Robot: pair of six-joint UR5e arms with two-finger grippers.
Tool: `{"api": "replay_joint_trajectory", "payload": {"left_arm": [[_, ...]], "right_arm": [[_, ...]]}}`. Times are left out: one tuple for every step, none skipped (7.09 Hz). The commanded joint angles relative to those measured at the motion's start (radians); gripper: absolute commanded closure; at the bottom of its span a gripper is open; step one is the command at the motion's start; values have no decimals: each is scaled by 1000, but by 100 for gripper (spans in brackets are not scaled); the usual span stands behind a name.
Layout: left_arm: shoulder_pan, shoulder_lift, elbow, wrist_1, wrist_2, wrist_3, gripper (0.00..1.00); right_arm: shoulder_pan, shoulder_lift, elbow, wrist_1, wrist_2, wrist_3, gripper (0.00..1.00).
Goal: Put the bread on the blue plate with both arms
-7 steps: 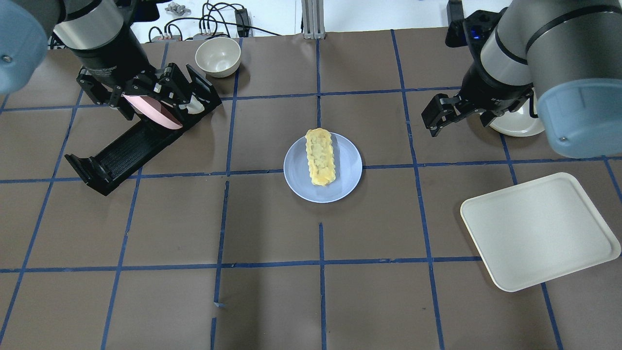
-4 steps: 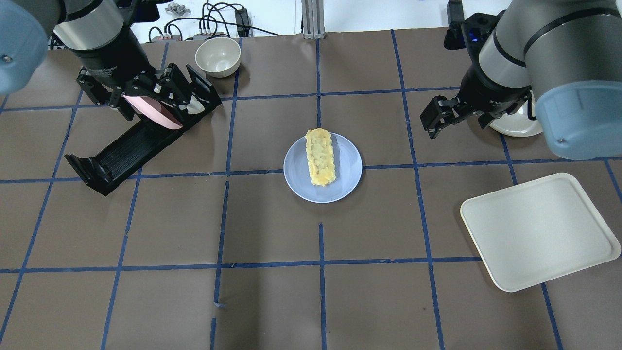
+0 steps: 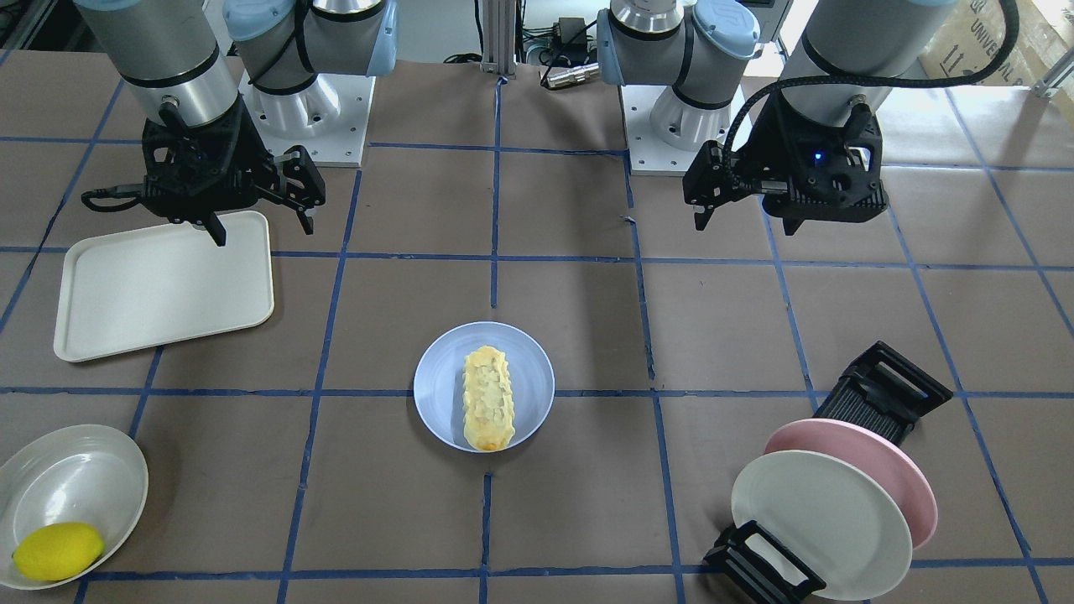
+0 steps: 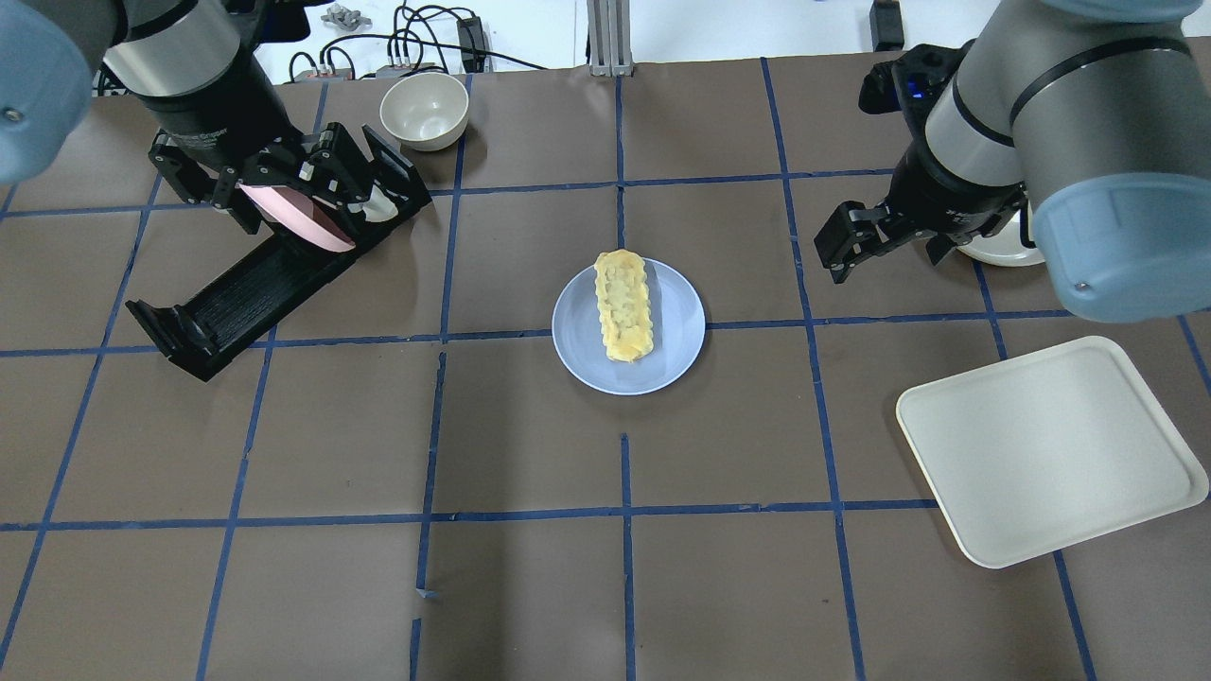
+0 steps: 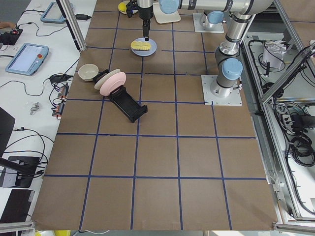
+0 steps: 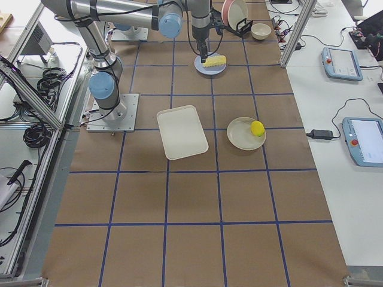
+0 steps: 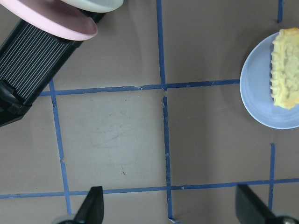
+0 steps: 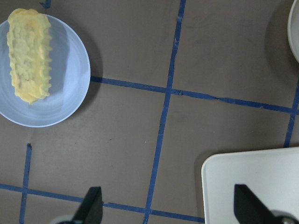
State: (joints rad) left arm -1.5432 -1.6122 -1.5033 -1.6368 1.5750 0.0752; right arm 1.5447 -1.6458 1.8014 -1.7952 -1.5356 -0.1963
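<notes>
The bread [image 4: 623, 305] lies lengthwise on the blue plate [image 4: 676, 342] at the table's middle. It also shows in the front view [image 3: 487, 408] on the plate [image 3: 436, 382], and in both wrist views [image 7: 286, 77] [image 8: 29, 53]. My left gripper [image 4: 274, 184] is open and empty, raised over bare table beside the dish rack, well left of the plate. My right gripper [image 4: 885, 244] is open and empty, raised well right of the plate. Neither gripper touches the bread or the plate. The wrist views show both pairs of fingertips [image 7: 91, 207] [image 8: 91, 207] spread wide over bare table, except one right fingertip over the white tray.
A black dish rack [image 4: 236, 298] holds a pink plate [image 3: 889, 470] and a white plate [image 3: 818, 520]. A cream bowl [image 4: 424, 109] stands at the back left. A white tray [image 4: 1050, 449] lies at the right. A white plate [image 3: 71, 482] holds a lemon [image 3: 57, 551].
My right arm and its open gripper have shifted slightly towards the middle and the near side. The left arm, the bread and the plate have not moved.
</notes>
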Motion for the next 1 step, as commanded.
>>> {"api": "replay_joint_trajectory", "payload": {"left_arm": [[0, -2, 0, 0, -1, 0, 0]], "right_arm": [[0, 0, 1, 0, 0, 0, 0]]}}
